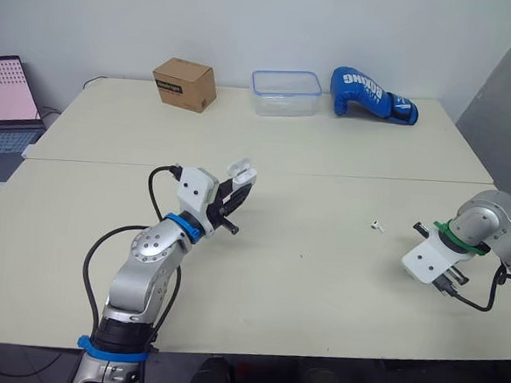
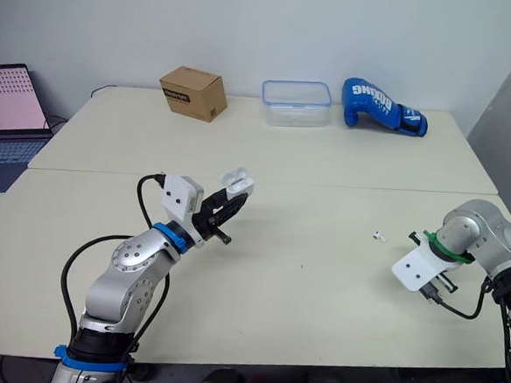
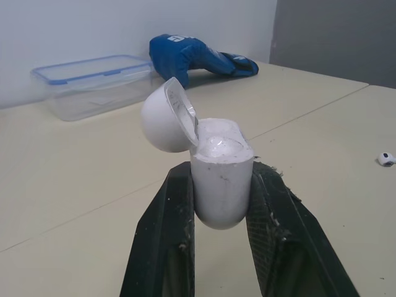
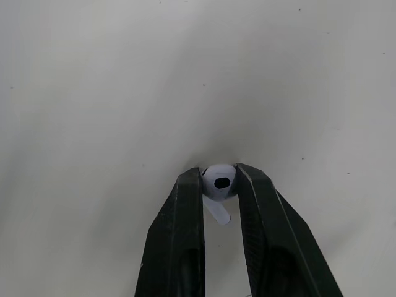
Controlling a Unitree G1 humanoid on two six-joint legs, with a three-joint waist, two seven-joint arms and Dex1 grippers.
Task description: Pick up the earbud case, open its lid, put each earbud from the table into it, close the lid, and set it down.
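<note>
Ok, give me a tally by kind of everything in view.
Earbud case: 1, in left end effector
Earbud: 2, one in right end effector, another on table
Cardboard box: 1
Plastic container: 1
Boxing glove: 1
Laptop: 1
Total: 7

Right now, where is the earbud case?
Eye views: the earbud case is on the robot's left, held above the table in the left gripper, lid open; a loose earbud lies rightward.
</note>
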